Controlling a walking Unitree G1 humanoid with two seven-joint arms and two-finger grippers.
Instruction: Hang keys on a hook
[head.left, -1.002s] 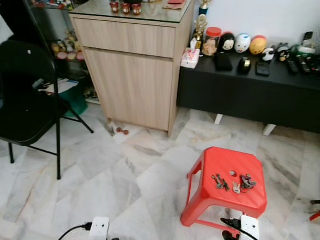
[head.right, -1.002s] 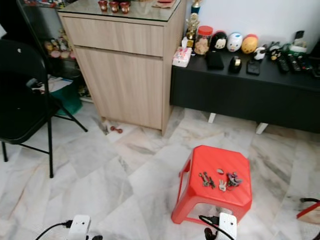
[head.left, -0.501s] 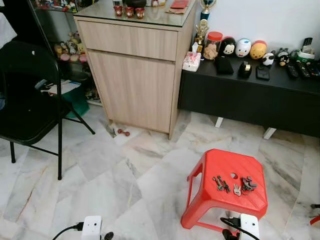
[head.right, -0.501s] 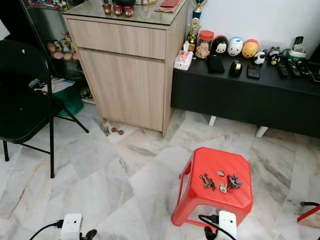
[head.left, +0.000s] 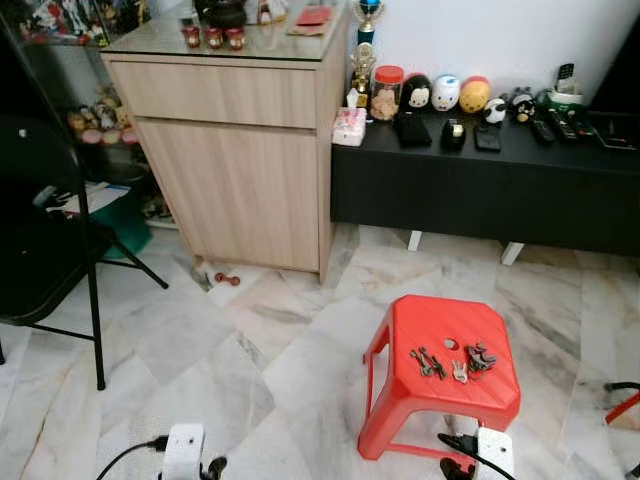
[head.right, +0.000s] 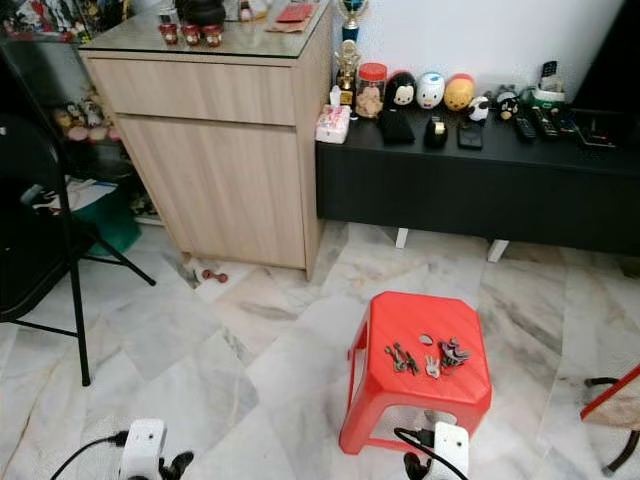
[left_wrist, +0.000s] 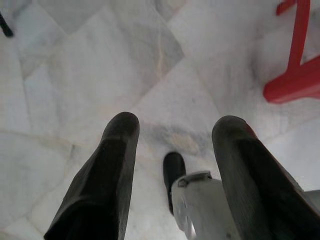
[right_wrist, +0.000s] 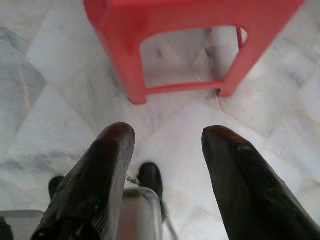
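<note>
A: Where are the keys (head.left: 452, 360)?
B: Lower right of the head view, in small bunches on top of the red stool (head.left: 404, 390), which stands on the marble floor (head.left: 250, 350).
A: And the grippers?
B: Both hang low at the bottom edge. The left gripper (left_wrist: 172, 131) has its fingers spread, pinching nothing, floor beneath. The right gripper (right_wrist: 165, 135) is also spread and empty, just before the stool's legs.
A: Behind it?
B: A wooden cabinet (head.left: 235, 160) at upper left, a black low bench (head.left: 480, 190) at upper right.
</note>
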